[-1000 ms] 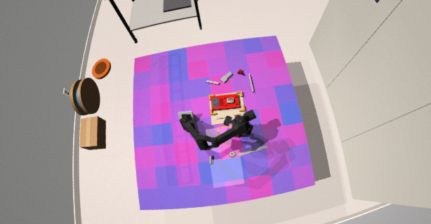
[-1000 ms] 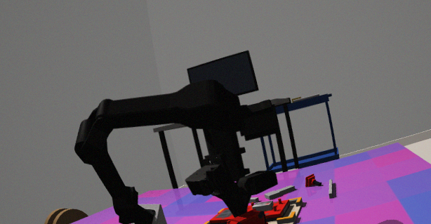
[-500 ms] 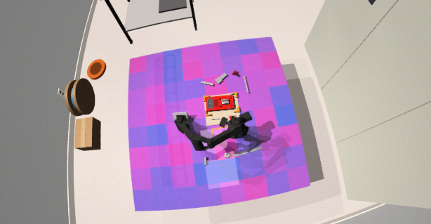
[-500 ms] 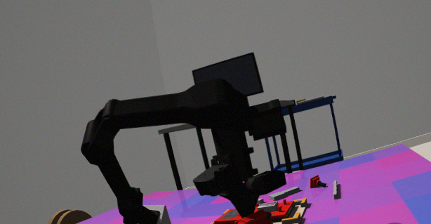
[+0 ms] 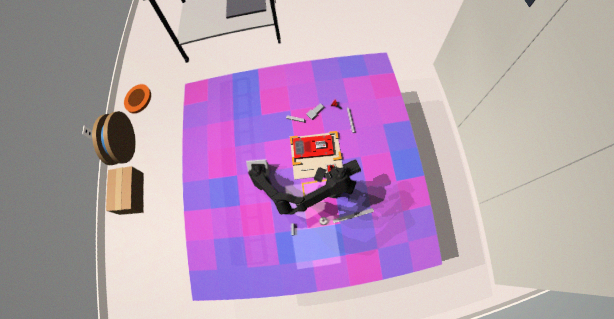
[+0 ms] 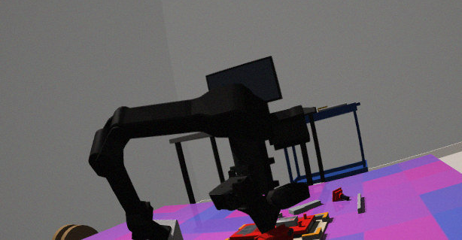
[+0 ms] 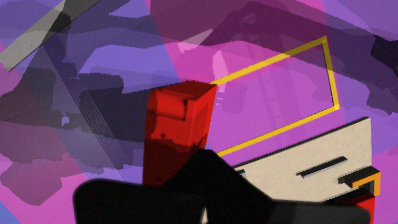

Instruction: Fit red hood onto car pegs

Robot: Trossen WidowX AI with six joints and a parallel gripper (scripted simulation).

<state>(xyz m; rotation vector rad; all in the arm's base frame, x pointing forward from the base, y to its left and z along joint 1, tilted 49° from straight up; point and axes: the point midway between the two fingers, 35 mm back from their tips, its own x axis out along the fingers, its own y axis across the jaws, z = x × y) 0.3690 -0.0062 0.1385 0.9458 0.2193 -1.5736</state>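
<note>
My gripper (image 5: 331,172) (image 6: 265,225) (image 7: 204,155) is shut on the red hood (image 5: 330,167) (image 7: 175,130). The hood hangs on edge from the fingers, above the mat. It is just in front of the beige jig plate (image 5: 312,173) (image 7: 310,155). The red chassis (image 5: 320,150) (image 6: 301,223) sits in the jig between orange corner brackets (image 7: 372,177), with the grey engine block towards its right end. The pegs are too small to make out. A yellow outlined rectangle (image 7: 327,70) (image 5: 305,185) is marked on the mat beneath the hood.
Loose grey bars (image 5: 295,118) (image 5: 352,120) (image 5: 352,216), a grey block (image 5: 315,111) and a small red part (image 5: 335,104) (image 6: 338,195) lie on the checkered mat (image 5: 225,253). A round washer (image 5: 324,220) lies by the arm. A box (image 5: 124,189), a spool (image 5: 114,138) and tables stand beyond the mat.
</note>
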